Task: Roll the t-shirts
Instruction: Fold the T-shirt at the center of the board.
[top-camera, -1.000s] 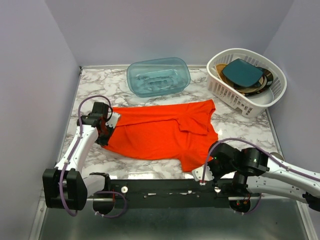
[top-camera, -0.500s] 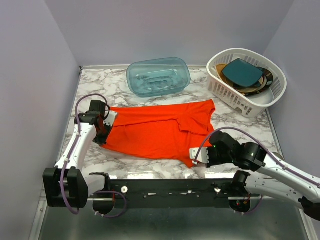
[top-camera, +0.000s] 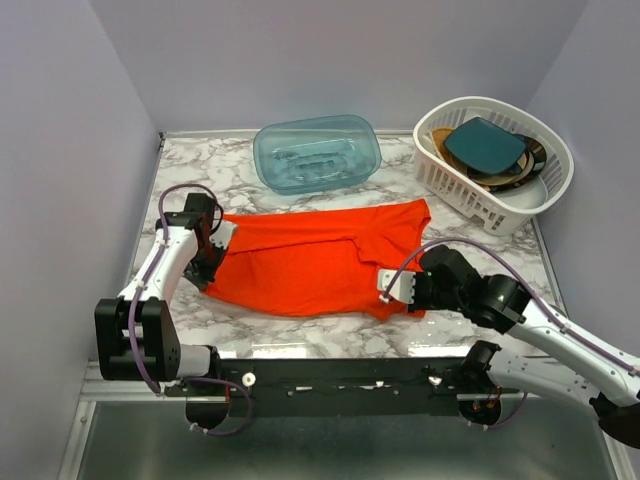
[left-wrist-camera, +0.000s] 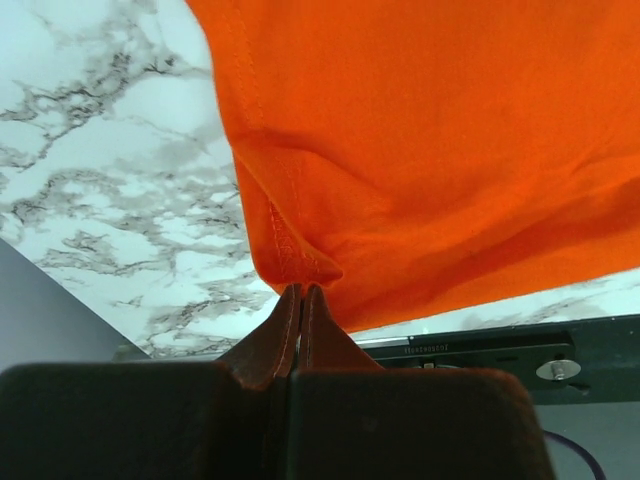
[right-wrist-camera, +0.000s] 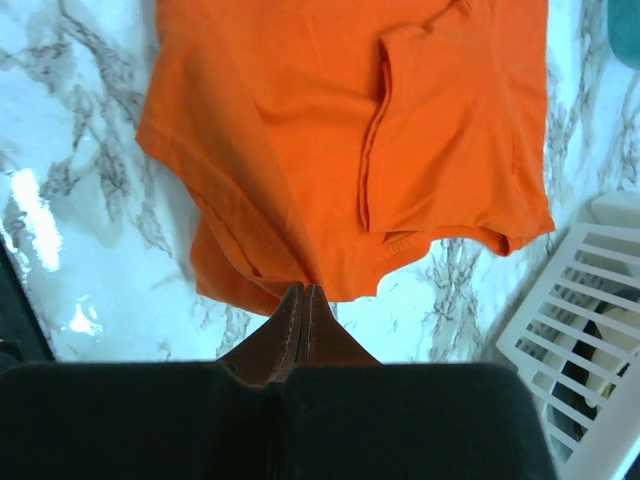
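Tabletop (top-camera: 300, 335): white marble pattern with grey veining. It is glossy, with glare along its lower edge in the overhead view.

T-shirt (top-camera: 300, 265): plain red-orange thin soft knit, matte, no print. It lies spread mostly flat across the middle of the overhead frame, long axis running left to right. One short sleeve is folded over the body, right of centre. The cloth shows shallow wrinkles, and the edges carry a double-stitched hem.

Left gripper (top-camera: 213, 258): at the shirt's left edge, middle left of the overhead frame. In the wrist view two tapered rust-brown fingers (left-wrist-camera: 270, 345) are pressed together with no gap. A puckered corner of hem is pinched at their tips, and the cloth spreads from there toward the top of the frame.

Right gripper (top-camera: 386, 287): at the shirt's lower right edge, right of centre. Its fingers are likewise closed tight, the tips nipping the hem. The fabric doubles into a small fold just left of the tips.

Tub (top-camera: 317, 153): upper centre, translucent teal plastic, a rounded rectangle. It sits apart from the shirt's upper edge.

Basket (top-camera: 450, 175): upper right, white slatted plastic, oval, holding stacked dishes (top-camera: 485, 145) with a teal one on top. It is near the shirt's upper right corner.
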